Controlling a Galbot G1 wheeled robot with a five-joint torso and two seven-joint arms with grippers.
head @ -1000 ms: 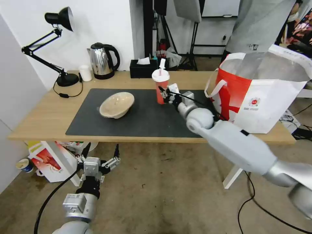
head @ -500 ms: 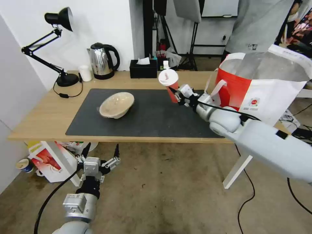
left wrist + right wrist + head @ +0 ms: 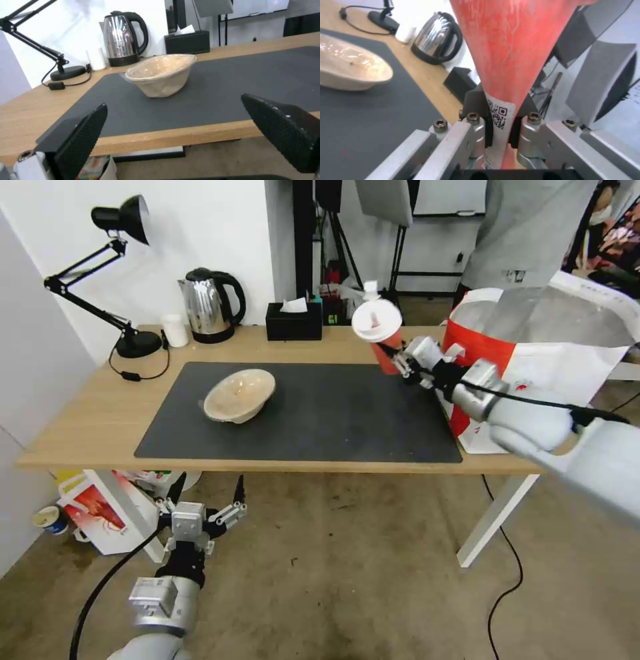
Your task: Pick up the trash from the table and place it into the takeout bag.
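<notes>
My right gripper (image 3: 398, 362) is shut on the red lidded straw cup (image 3: 380, 328), held tilted in the air above the mat's right end, just left of the takeout bag (image 3: 547, 373). In the right wrist view the cup (image 3: 513, 50) is clamped low down between the fingers of the gripper (image 3: 500, 117). The bag stands open on the right end of the table (image 3: 87, 427). A shallow beige bowl (image 3: 240, 395) stands upright on the dark mat. My left gripper (image 3: 203, 505) hangs open below the table's front edge, its wrist view facing the bowl (image 3: 160, 75) across the gripper (image 3: 173, 102).
Along the table's back edge stand a black desk lamp (image 3: 127, 340), a small white cup (image 3: 176, 329), a steel kettle (image 3: 210, 305) and a black tissue box (image 3: 293, 320). A smaller red-and-white bag (image 3: 100, 510) sits on the floor under the table's left end. Cables lie on the floor at right.
The right gripper has lifted the red cup off the mat and carried it up and to the right toward the takeout bag, tilting it. The left arm has not moved.
</notes>
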